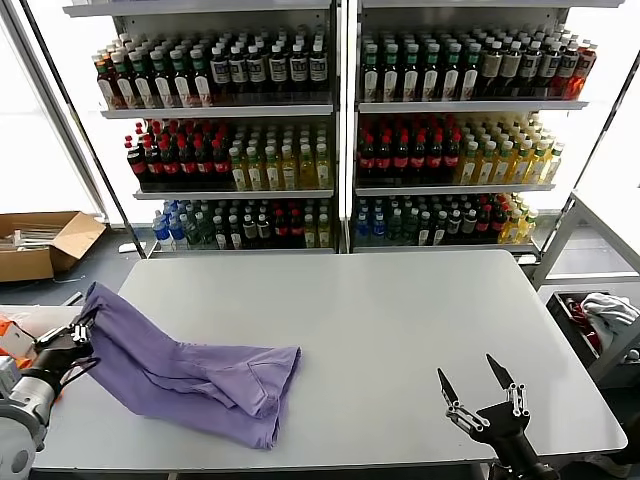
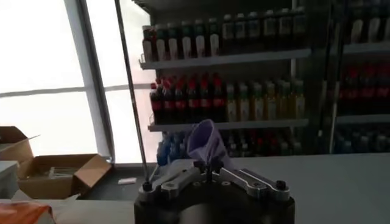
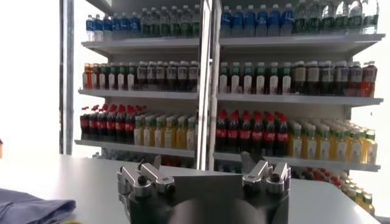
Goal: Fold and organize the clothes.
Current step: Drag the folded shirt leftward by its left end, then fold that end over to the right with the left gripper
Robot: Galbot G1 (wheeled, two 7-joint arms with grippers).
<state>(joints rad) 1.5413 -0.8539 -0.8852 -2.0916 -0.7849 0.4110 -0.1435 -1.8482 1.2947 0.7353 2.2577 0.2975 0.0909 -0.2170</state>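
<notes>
A: While you watch the head view, start at the near edge: your right gripper (image 1: pixel 477 384) is held well above the near right part of the white table (image 1: pixel 400 320), its 2 thin pointed fingers (image 1: pixel 498 370) spread wide with nothing between them.

B: And the left one?

A: Your left gripper (image 1: pixel 80 330) is at the table's left edge, pinched shut on 1 corner of the T-shirt (image 1: pixel 190 365). In the left wrist view you see a small peak of thin lavender cloth (image 2: pixel 204 141) standing up from between the closed jaws.

B: Where does the shirt lie?

A: On the near left part of the table. It is soft, limp fabric, stretched up from the table toward the gripper at its left end and bunched in loose folds toward the middle, with a dark seam line running along it. Only the plain lavender side shows. Its crumpled edge (image 3: pixel 33 210) also shows low in the right wrist view.

B: Farther back?

A: An open cardboard box (image 1: pixel 40 243) sits on the floor to your left, a bin holding white cloth (image 1: pixel 605 312) to your right. Behind the table stand 2 metal shelving units (image 1: pixel 340 110) filled with rows of bottles (image 1: pixel 420 150).
</notes>
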